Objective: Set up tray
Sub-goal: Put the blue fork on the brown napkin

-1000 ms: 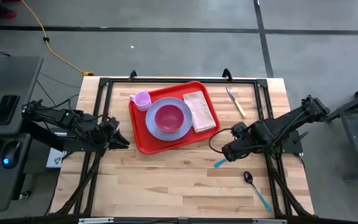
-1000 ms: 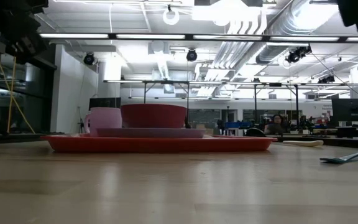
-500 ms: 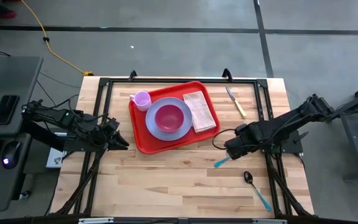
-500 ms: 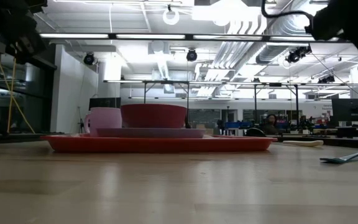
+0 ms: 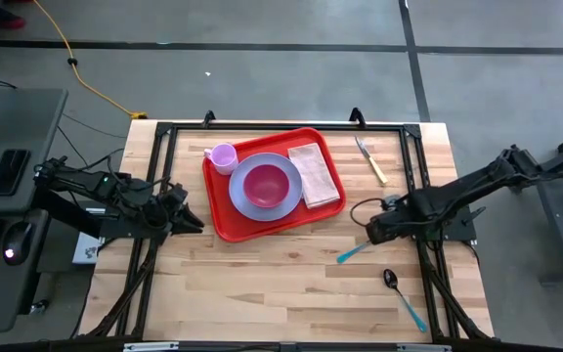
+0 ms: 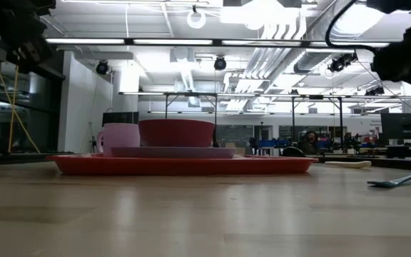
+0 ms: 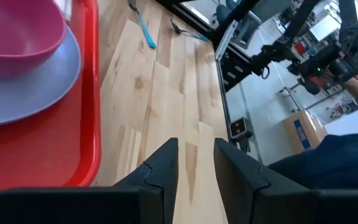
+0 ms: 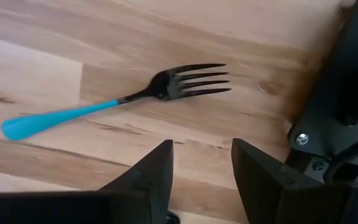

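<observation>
The red tray lies flat on the wooden desk, toward its far side and a little left of the middle. On it sits a round lavender plate with a magenta bowl in its middle, a small pink cup at the tray's far left corner, and a folded napkin along its right side. To the right of the tray, a knife with a pale handle lies on the bare wood. Nearer the front right, a fork with a blue handle lies flat, and a blue-handled spoon lies beyond it toward the desk's front corner. The right gripper hangs just above the fork, jaws apart and holding nothing. The left gripper hangs well above the desk beside the tray's left front corner, jaws slightly apart and empty.
</observation>
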